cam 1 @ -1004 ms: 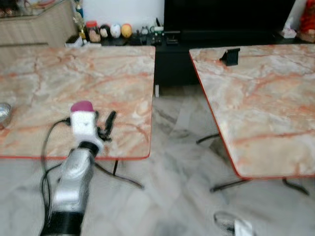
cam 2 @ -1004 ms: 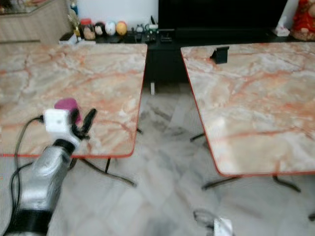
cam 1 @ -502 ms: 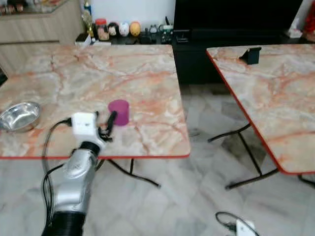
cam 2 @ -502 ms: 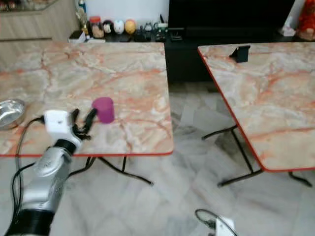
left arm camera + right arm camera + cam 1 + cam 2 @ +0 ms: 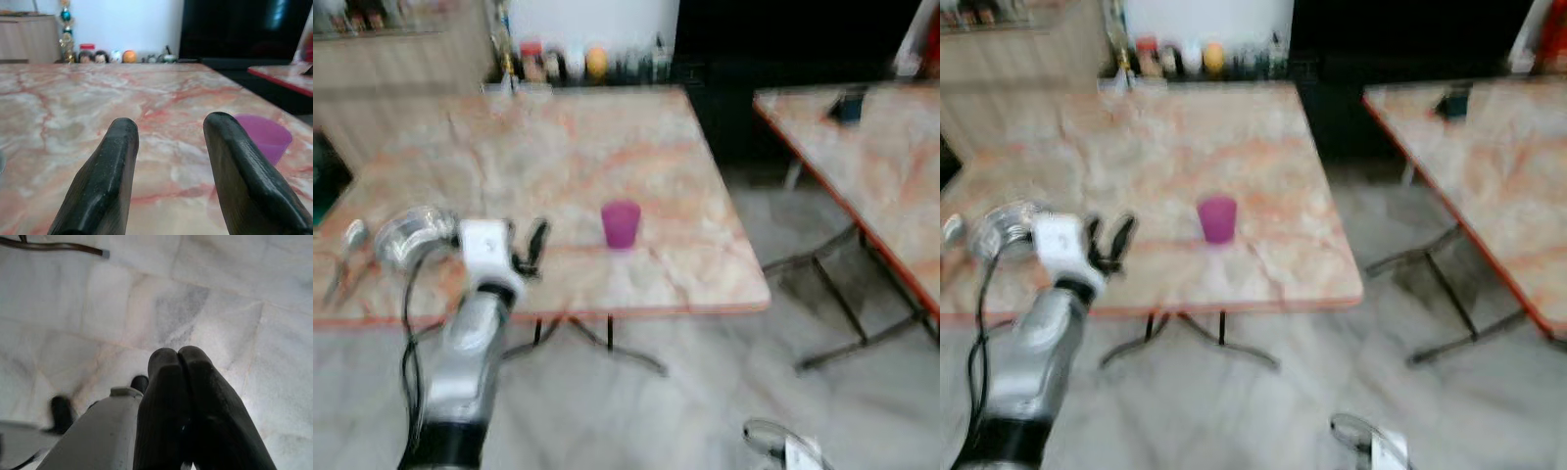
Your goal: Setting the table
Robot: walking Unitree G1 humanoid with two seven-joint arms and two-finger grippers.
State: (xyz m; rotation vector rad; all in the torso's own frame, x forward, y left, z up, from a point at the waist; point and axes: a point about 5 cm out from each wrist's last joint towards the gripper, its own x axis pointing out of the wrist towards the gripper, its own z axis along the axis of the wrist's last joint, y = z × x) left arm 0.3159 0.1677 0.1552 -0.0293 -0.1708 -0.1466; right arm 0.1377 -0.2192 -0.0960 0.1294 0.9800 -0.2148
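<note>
A purple cup (image 5: 621, 224) stands upright near the front of the left marble table (image 5: 558, 137). My left gripper (image 5: 527, 250) is held over the table's front edge, open and empty, with the cup (image 5: 264, 137) off to its right and apart from it. A steel bowl (image 5: 406, 235) sits just left of the gripper, partly hidden by the wrist. A piece of cutlery (image 5: 352, 235) lies further left. My right gripper (image 5: 178, 357) hangs over the floor, shut with nothing in it.
A second marble table (image 5: 901, 176) stands to the right across a gap of tiled floor (image 5: 705, 392). Jars and small figures (image 5: 558, 64) line a low dark cabinet behind the left table. Folding legs (image 5: 607, 343) show under the table's front edge. The head views are blurred.
The view has swung left, so both tables sit further right in the picture. The cutlery has come into view. The cup is now well right of my left gripper.
</note>
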